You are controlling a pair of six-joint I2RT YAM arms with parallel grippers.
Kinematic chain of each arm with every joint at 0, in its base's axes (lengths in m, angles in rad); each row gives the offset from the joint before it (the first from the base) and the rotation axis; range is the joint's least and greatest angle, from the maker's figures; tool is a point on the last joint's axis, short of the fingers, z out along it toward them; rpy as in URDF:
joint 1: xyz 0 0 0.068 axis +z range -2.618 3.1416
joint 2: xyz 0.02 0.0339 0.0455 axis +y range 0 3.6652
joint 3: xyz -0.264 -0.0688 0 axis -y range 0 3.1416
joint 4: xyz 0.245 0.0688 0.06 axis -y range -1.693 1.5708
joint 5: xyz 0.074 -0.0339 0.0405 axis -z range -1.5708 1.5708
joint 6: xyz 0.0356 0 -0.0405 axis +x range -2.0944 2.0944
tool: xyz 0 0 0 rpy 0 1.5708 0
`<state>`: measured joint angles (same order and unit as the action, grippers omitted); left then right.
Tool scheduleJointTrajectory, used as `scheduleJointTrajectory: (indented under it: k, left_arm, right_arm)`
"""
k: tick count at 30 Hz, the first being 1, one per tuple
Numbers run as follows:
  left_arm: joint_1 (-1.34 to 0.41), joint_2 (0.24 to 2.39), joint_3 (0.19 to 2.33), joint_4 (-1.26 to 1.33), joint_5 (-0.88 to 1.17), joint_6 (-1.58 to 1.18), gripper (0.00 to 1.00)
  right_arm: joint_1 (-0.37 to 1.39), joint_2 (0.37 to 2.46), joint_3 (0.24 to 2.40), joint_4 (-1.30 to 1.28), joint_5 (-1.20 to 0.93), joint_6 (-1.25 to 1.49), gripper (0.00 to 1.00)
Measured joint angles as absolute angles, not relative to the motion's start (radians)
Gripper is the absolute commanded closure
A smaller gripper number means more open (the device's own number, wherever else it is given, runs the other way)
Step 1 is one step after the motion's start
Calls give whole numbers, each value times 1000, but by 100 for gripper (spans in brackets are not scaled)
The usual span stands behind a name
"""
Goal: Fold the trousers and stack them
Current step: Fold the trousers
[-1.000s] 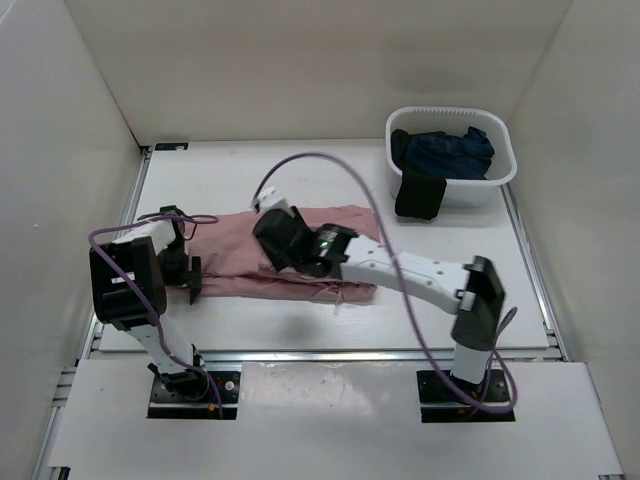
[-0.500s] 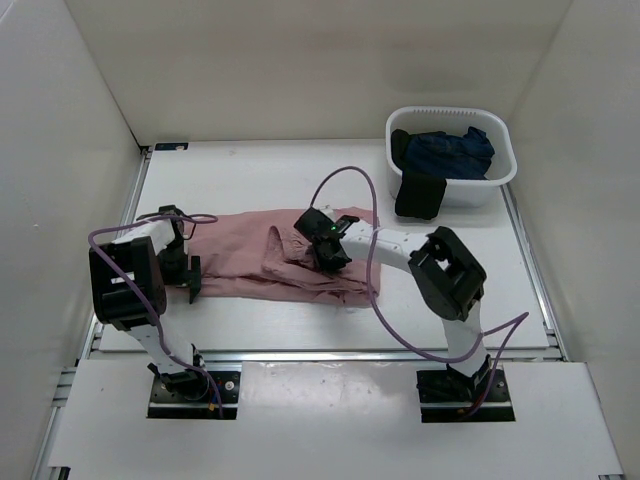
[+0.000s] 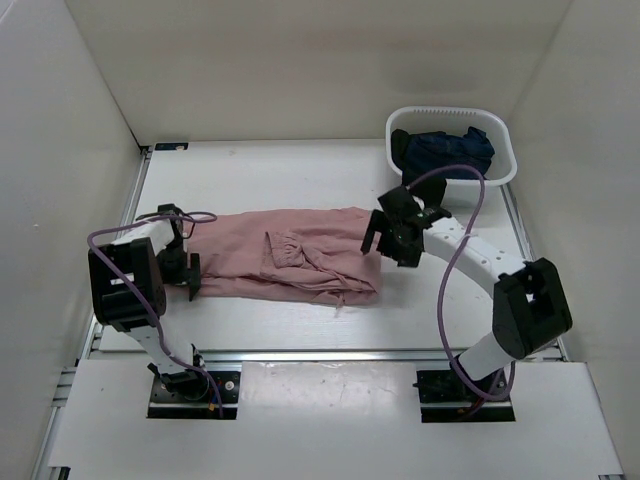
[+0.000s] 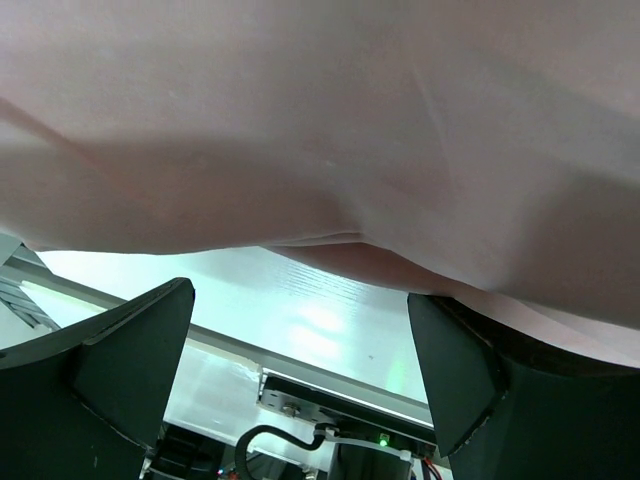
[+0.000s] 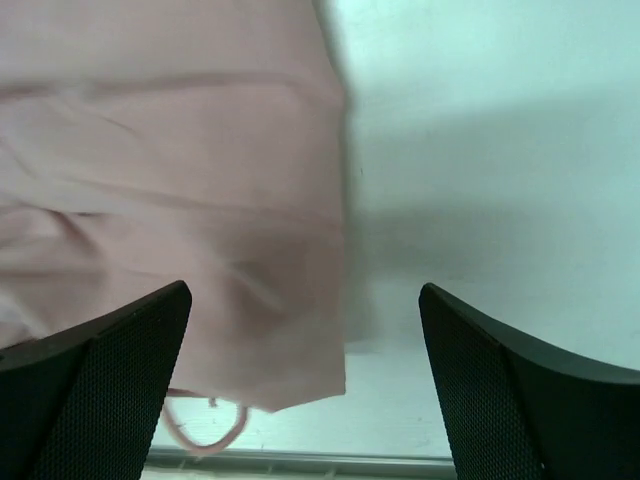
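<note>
Trousers [image 3: 290, 265] lie lengthwise on near-centre tabletop [image 3: 300, 180], rumpled mid-length; folding looks under way, stacking undone. Left fingers [image 4: 110, 350] splayed at left end, right fingers [image 5: 500, 370] splayed over right edge, both empty. Far right: white basket [image 3: 480, 190] holding dark blue garment [image 3: 450, 150]; white walls around

One trousers [image 3: 290, 262], one basket [image 3: 508, 160], one navy garment [image 3: 455, 150]

Top external view high overhead, looking down on the whole table [image 3: 300, 170], left wrist view low, tight against the trousers [image 4: 330, 120], right wrist view close above their edge, cloth in all three.
</note>
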<state>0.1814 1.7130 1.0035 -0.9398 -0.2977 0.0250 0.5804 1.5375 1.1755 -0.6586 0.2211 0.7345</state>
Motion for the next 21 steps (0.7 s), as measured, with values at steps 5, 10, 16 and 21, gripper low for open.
scheduleJointTrajectory:
  k: [5,10,16,21]
  left_arm:
    - [181,1711,1003,-933,-298,24,0]
    - [181,1709,1003,-929,-298,21,0]
    - [181,1702,1004,-922,-295,15,0]
    - [181,1678,1099,-968,-247,10,0]
  right_arm:
    - [503,1562,900,-463,-38,822,1]
    - [495,1591,807,-236,-258,910,43]
    - [382,1592,705,-156,-414,995,100]
    - [185,1440,850,-516,-259,865,100]
